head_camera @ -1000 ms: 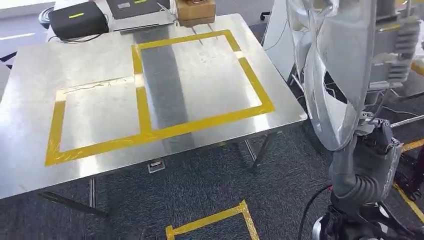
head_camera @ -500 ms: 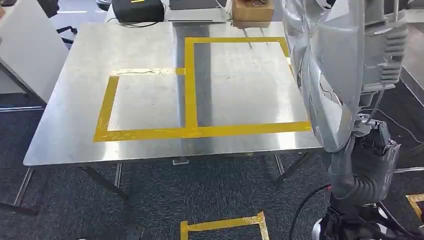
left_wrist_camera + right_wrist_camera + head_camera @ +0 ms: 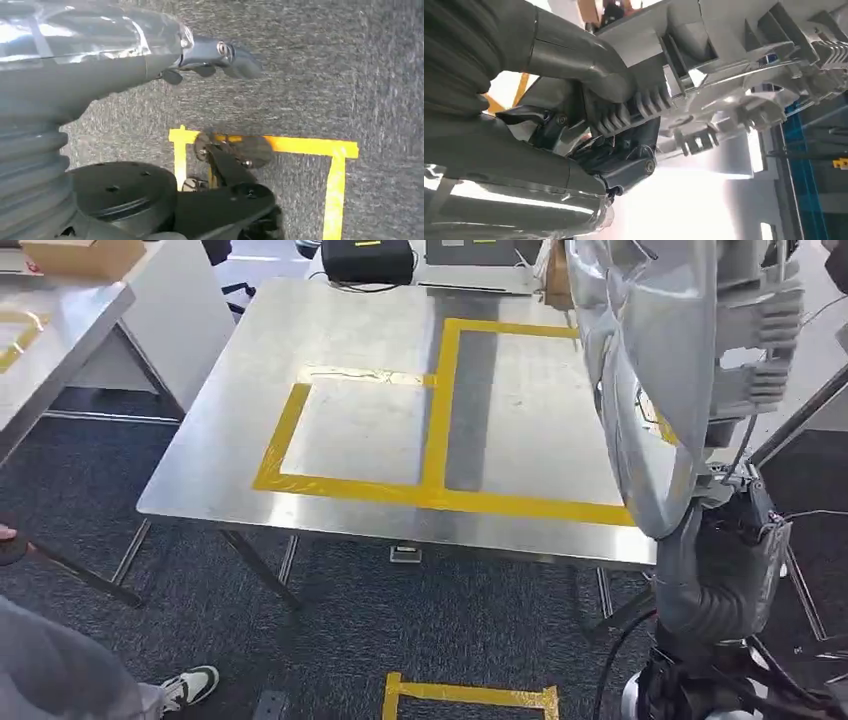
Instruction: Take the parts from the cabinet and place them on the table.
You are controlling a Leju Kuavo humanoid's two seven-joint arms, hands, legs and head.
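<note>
A large grey moulded plastic part (image 3: pixel 680 370) stands upright at the right of the head view, held above the steel table's (image 3: pixel 250 390) right edge. My right hand (image 3: pixel 745 530) grips it from below. In the right wrist view the dark fingers (image 3: pixel 624 150) close around the part's (image 3: pixel 734 60) ribbed edge. The table top carries two joined rectangles of yellow tape (image 3: pixel 440 410) with nothing inside them. My left hand (image 3: pixel 220 55) hangs over the carpet with its thumb stretched out and nothing in it.
A second table (image 3: pixel 50 330) with a cardboard box (image 3: pixel 80 255) stands at the far left. A black case (image 3: pixel 365 258) sits at the steel table's far edge. A person's grey trouser leg and shoe (image 3: pixel 190 685) are at the lower left. Yellow tape (image 3: pixel 470 695) marks the carpet.
The camera has turned left, so the table has slid to the right in the picture. The second table and a person's leg have come into view. The part stays in my right hand.
</note>
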